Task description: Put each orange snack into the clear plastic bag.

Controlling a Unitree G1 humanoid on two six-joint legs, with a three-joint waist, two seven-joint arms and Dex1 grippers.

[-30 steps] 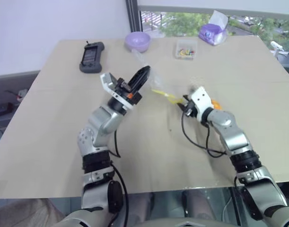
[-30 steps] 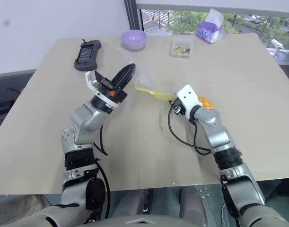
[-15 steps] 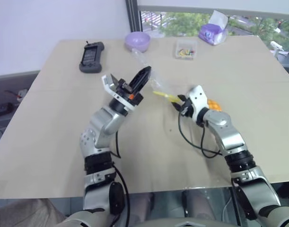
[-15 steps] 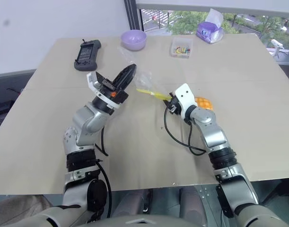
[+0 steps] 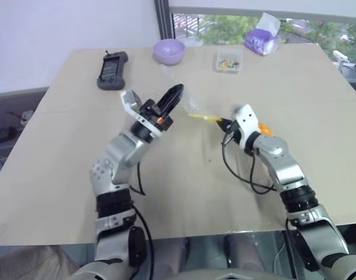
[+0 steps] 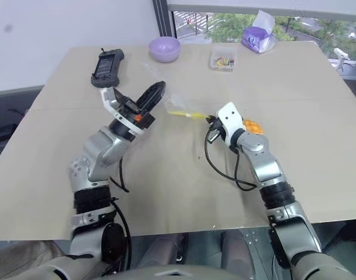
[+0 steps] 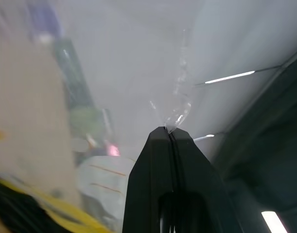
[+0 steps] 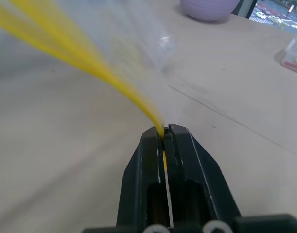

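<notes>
**Both tools pinch the clear bag above the counter; the bun lies behind the right wrist**

A flat, crinkly, see-through plastic zip bag with a yellow closure strip (image 5: pixel 196 111) hangs stretched in the air between the robot's two arms, above the middle of the pale beige counter (image 5: pixel 61 163). The left tool (image 5: pixel 176 91), its two black fingers pressed together, pinches a clear edge of the bag and points up and forward. The right tool (image 6: pixel 211 121), fingers also pressed together, is clamped on the end of the yellow strip, which runs out from between its fingertips in the right wrist view.

The round golden-orange bun (image 6: pixel 251 125) rests on the counter just behind the right wrist, partly hidden by it, outside the bag.

Along the far side of the counter, well apart from the arms, stand a black handheld controller (image 5: pixel 112 70) on the left, a lilac bowl (image 5: pixel 169 51) near the middle, a small clear rigid box of colourful bits (image 5: pixel 228 60) to its right, and a purple tissue pack (image 5: pixel 261 38) at the far edge by the window.
</notes>
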